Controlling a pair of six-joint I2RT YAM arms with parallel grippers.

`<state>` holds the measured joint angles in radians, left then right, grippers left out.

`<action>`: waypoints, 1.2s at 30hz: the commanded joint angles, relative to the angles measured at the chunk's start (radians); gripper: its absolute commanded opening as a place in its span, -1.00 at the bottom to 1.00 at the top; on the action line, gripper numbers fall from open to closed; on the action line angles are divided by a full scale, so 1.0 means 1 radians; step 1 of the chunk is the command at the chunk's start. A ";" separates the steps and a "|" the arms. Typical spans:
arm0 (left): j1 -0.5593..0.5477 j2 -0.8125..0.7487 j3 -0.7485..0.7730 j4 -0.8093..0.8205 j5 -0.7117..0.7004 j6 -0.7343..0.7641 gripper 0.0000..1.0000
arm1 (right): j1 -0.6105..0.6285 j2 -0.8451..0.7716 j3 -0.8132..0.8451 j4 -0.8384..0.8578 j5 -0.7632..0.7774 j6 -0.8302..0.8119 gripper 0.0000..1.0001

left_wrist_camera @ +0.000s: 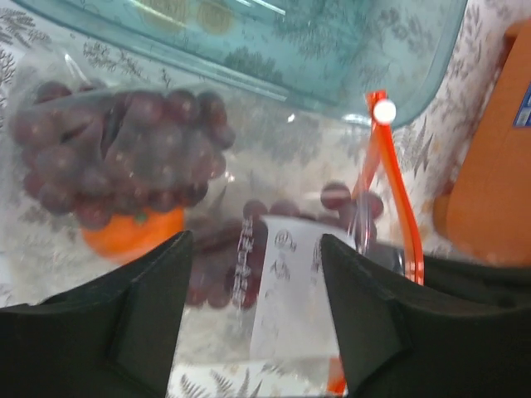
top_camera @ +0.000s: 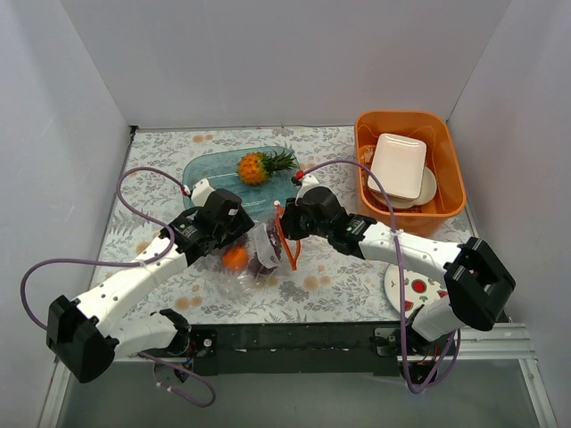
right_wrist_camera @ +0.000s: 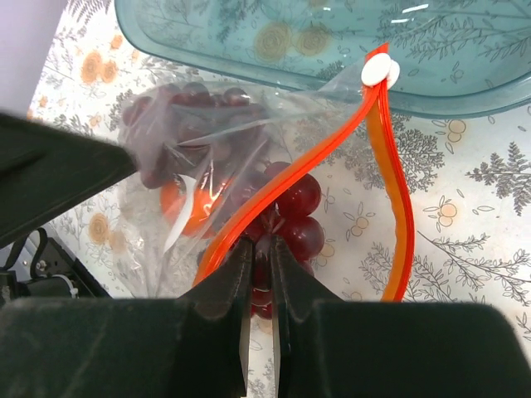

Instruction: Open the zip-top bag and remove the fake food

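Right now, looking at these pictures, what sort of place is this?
Probably a robot test booth, not a kitchen: plain white walls box in a floral-clothed table, two arms are bolted at its near edge, and the food is toy, like the pineapple.

The left arm [top_camera: 134, 281] reaches forward and inward. The left gripper [left_wrist_camera: 255, 249] tilts down, jaws spread wide with nothing between the fingers. The right arm [top_camera: 419, 250] bends in to face it, and the right gripper [right_wrist_camera: 261, 247] has its fingers nearly together, pinching the grape bunch at the tips.
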<state>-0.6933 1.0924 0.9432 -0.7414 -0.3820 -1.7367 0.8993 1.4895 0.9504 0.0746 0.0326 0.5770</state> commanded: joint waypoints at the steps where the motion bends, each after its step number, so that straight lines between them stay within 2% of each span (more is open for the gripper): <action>1: 0.051 0.044 -0.059 0.279 0.009 -0.020 0.11 | 0.006 -0.067 -0.010 0.019 0.039 0.007 -0.97; 7: 0.061 0.132 -0.119 0.343 -0.004 -0.102 -0.31 | 0.009 -0.098 -0.021 -0.005 0.056 0.006 -0.97; 13: 0.071 0.107 -0.219 0.283 -0.090 -0.216 -0.54 | 0.010 -0.136 -0.012 -0.035 0.082 -0.005 -0.97; 18: 0.078 0.093 -0.277 0.229 -0.107 -0.261 -0.56 | 0.012 -0.156 -0.006 -0.048 0.092 -0.012 -0.97; 28: 0.078 -0.026 -0.428 0.264 -0.041 -0.282 -0.56 | 0.023 -0.130 0.093 -0.073 0.096 -0.039 -0.97; 36: 0.078 -0.081 -0.469 0.261 -0.020 -0.282 -0.56 | 0.036 -0.114 0.174 -0.107 0.092 -0.049 -0.97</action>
<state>-0.6228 1.0351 0.4919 -0.4500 -0.4023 -1.9980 0.9253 1.3743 1.0420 -0.0536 0.1097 0.5461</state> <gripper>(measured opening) 0.218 0.165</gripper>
